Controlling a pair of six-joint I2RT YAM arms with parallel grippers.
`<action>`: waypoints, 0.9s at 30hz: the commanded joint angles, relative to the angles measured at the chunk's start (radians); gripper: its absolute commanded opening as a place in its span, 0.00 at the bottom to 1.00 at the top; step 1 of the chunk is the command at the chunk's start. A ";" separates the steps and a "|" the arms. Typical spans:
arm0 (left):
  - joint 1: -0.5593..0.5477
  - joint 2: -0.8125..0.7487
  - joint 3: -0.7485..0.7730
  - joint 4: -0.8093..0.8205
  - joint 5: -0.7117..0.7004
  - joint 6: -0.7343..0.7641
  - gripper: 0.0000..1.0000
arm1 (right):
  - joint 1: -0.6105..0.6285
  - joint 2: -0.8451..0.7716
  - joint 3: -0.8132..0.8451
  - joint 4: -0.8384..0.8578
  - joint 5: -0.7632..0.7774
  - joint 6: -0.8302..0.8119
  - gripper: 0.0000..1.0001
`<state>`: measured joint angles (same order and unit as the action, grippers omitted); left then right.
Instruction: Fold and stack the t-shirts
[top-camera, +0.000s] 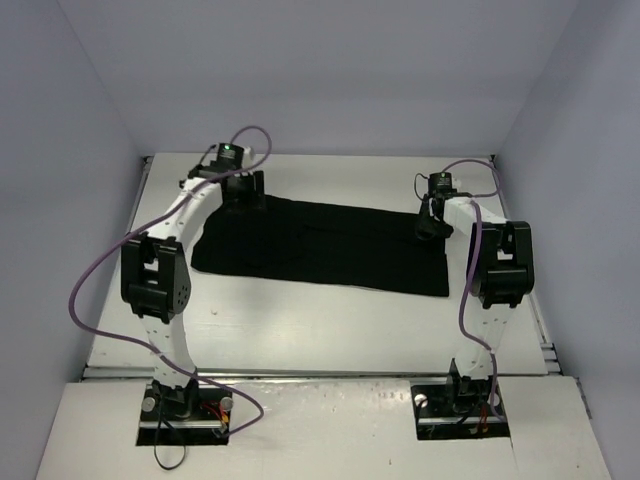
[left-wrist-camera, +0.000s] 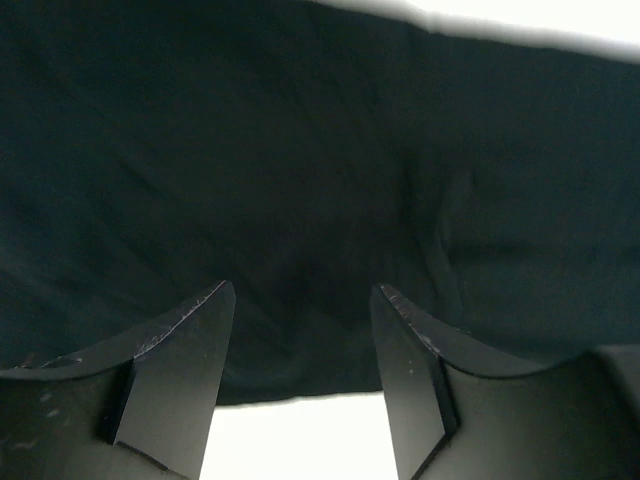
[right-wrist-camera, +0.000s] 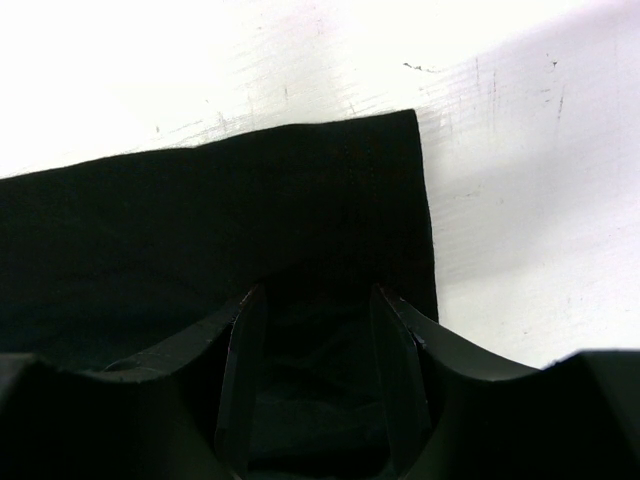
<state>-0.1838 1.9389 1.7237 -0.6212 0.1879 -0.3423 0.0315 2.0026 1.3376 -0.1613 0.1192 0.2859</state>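
Black t-shirt flat on white table, left gripper spread above it, right gripper open near its corner.

The t-shirt lies on the table, left pincer at its far-left corner, right pincer at its far-right.

White table: a flat work surface with faint scuffs and scratches, seen close in the right wrist view. A metal rail runs along its near edge. Plain pale walls enclose it at the back and both sides.
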 joint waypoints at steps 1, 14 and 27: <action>-0.014 -0.038 -0.139 0.006 -0.008 -0.127 0.54 | -0.005 -0.075 0.032 0.002 0.018 -0.007 0.43; -0.053 -0.219 -0.376 0.006 -0.057 -0.190 0.56 | -0.004 -0.103 -0.018 0.005 0.012 -0.009 0.43; -0.038 -0.167 -0.381 -0.002 -0.038 -0.201 0.59 | -0.005 -0.131 -0.043 0.015 0.016 -0.010 0.43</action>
<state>-0.2260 1.7645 1.3396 -0.6388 0.1527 -0.5174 0.0315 1.9529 1.2920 -0.1608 0.1188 0.2848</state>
